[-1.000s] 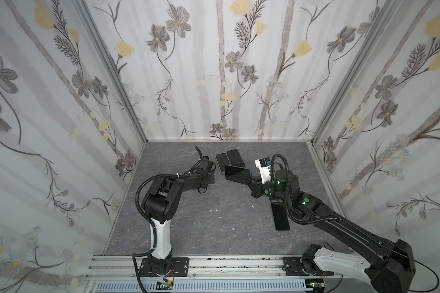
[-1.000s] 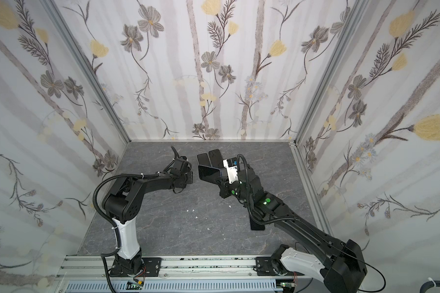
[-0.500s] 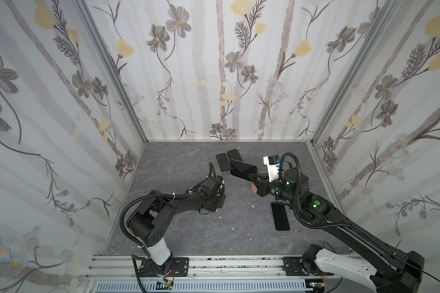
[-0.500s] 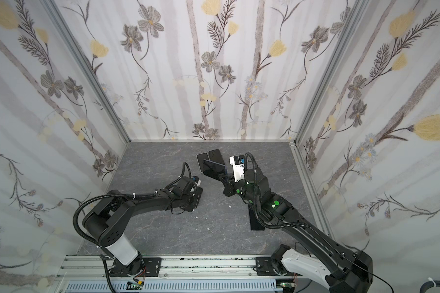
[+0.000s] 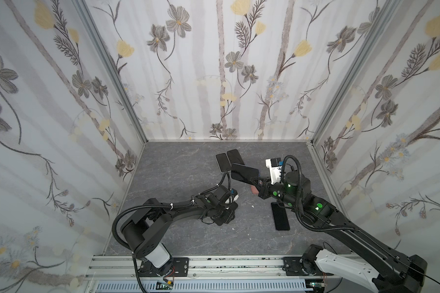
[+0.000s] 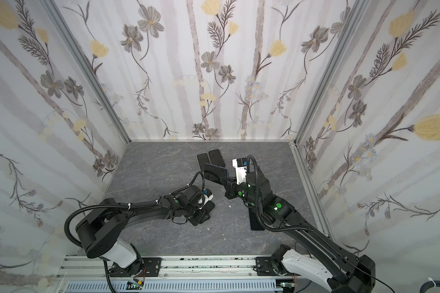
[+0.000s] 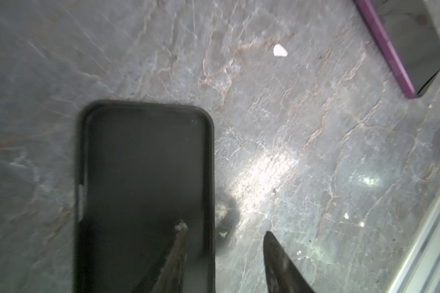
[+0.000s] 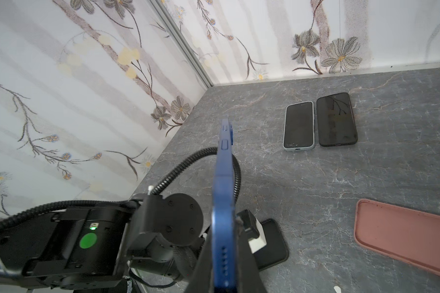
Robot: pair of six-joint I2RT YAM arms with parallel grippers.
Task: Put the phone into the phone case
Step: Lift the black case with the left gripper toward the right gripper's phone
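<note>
One blue phone (image 8: 224, 165) is clamped in the jaws of the right gripper (image 8: 225, 224). The left gripper (image 7: 224, 229) has jaws apart, with one finger over the black case (image 7: 145, 165) and one beside it. Ahead of the right jaws: pink case (image 8: 404, 233), light phone (image 8: 299, 125), dark phone (image 8: 337, 119) — two cases, three phones.

Light-cased phone (image 8: 299, 125) beside black phone (image 8: 337, 119); white scrap (image 7: 280, 50)

Blue phone (image 5: 244, 172) aloft, screen sideways; black case (image 7: 145, 165) flat on table
</note>
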